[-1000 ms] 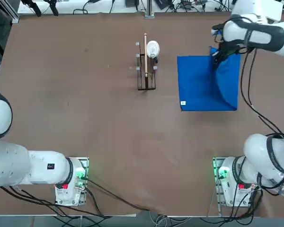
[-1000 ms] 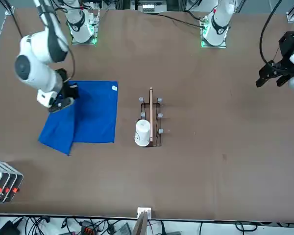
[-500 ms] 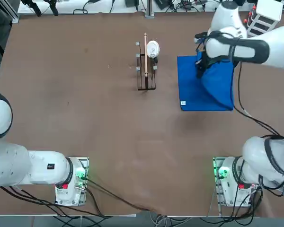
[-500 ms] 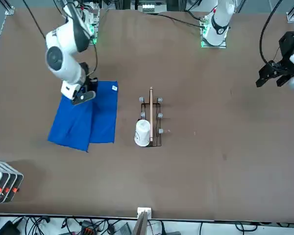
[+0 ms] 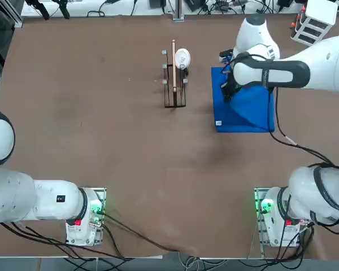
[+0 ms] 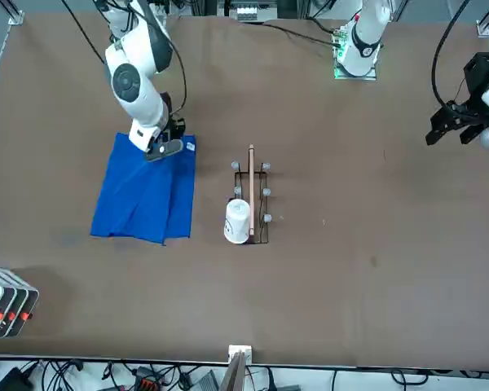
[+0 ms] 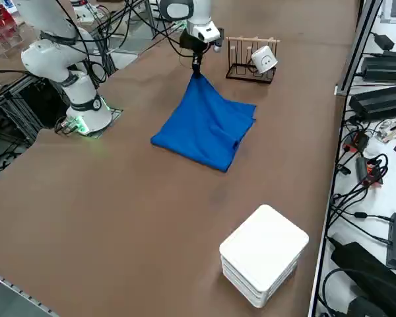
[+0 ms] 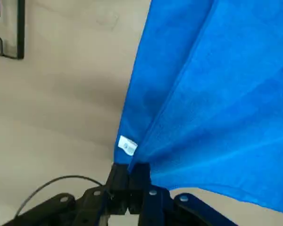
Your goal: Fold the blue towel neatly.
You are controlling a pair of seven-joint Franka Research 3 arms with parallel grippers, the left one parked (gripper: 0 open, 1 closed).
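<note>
Blue towel (image 5: pixel 246 104) lies toward the table's far right edge, soft and limp. Our right gripper (image 8: pixel 128 175) pinches 1 corner tight, cloth draping from it. We'd grip corners or hems; light fabric sags and slides easily.

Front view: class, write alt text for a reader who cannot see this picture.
The right gripper pinches an edge of the blue towel and holds it over the towel's tagged corner, so a lifted layer drapes across the part lying flat on the brown table. Beside the towel stands a wire rack holding a white cup.
</note>
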